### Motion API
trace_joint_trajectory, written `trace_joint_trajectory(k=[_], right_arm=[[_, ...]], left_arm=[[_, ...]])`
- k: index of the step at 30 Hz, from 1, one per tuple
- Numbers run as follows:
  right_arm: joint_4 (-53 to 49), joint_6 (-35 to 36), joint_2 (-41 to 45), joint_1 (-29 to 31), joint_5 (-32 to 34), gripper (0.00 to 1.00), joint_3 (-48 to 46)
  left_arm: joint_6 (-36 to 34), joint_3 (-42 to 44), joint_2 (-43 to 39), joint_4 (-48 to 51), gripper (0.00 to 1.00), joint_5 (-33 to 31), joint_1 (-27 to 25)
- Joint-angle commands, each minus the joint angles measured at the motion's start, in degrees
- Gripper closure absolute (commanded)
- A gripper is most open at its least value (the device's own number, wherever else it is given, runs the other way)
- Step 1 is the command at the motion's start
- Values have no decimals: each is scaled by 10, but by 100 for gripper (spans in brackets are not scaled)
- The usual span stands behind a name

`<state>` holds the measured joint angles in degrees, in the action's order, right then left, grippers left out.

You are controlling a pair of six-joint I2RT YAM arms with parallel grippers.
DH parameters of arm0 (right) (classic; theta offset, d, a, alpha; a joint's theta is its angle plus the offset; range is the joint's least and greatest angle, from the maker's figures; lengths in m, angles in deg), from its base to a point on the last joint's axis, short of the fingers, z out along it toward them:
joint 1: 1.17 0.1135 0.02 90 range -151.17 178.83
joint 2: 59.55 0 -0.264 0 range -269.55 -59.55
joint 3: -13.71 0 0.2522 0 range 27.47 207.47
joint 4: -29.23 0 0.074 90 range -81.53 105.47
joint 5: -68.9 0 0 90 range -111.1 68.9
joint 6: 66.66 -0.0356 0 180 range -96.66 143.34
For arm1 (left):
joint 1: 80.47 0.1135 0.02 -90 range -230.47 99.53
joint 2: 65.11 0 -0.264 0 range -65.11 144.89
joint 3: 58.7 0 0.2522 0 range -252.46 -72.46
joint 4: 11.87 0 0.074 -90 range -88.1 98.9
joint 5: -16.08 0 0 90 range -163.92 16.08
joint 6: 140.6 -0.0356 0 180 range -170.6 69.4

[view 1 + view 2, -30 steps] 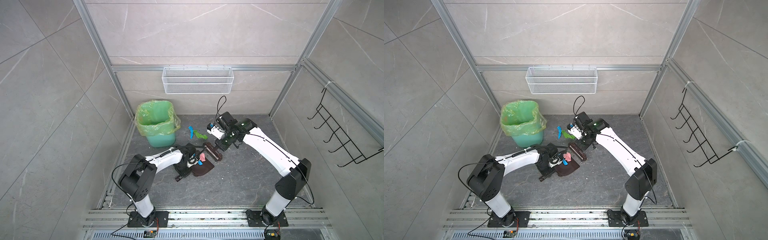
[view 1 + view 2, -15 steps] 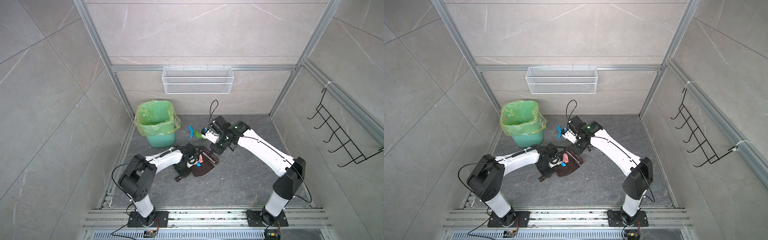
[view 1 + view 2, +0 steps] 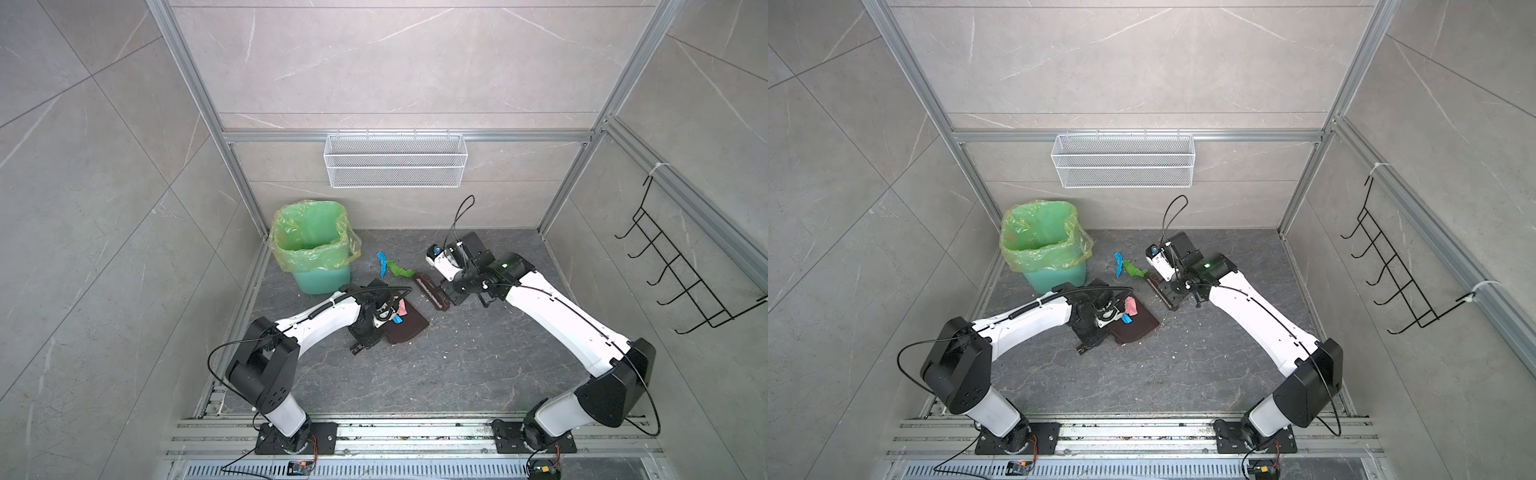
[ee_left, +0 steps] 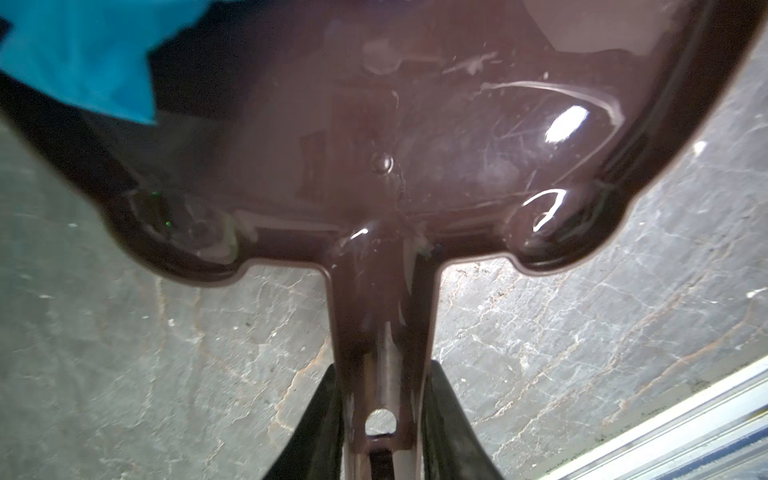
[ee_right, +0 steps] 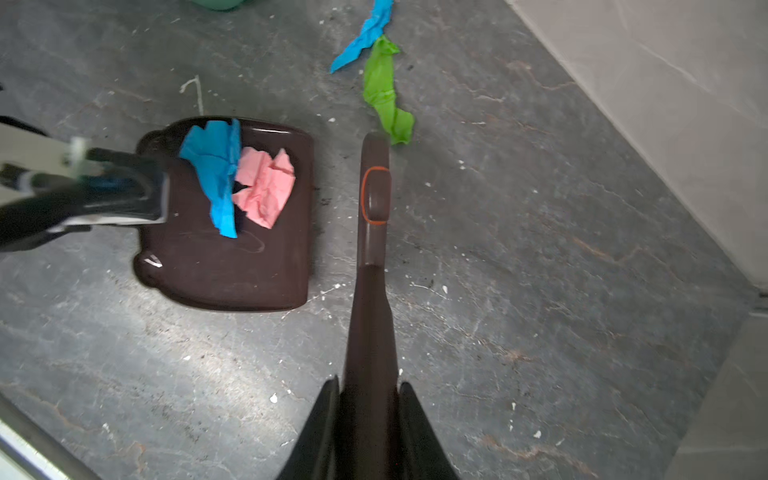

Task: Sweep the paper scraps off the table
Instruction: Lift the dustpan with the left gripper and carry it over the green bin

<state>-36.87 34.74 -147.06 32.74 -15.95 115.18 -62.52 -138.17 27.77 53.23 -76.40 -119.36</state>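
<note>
Bench: dustpan held just above it, left end effector clamped on its handle, two scraps inside. Right end effector grips the brush handle. Green scrap lies just past the brush tip, roughly in line with it. Blue scrap lies beyond. Right arm nearer; dustpan sits sideways of the brush.

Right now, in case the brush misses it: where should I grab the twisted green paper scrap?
Probably its middle, from straight above, pinching across the short width: the twisted green paper scrap lies flat and long on the dark grey stone-look table, its ends crowded by the crumpled blue paper strip and the dark brown brush.
</note>
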Motion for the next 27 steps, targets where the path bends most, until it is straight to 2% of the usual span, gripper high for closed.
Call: trace_joint_trajectory(k=[1, 6, 12, 20, 27], right_arm=[[48, -38, 33, -35, 11, 100, -20], [72, -69, 59, -79, 1, 100, -55], [85, -75, 72, -94, -3, 100, -80], [94, -74, 76, -98, -12, 100, -97], [94, -73, 86, -101, -16, 100, -109]], left_arm=[[13, -38, -37, 26, 100, -8, -1], [12, -87, -54, 64, 100, -16, -1], [-12, -183, -52, 131, 100, -28, 10], [-59, -356, -7, 208, 100, -39, 72], [-86, -454, 24, 258, 100, -38, 134]])
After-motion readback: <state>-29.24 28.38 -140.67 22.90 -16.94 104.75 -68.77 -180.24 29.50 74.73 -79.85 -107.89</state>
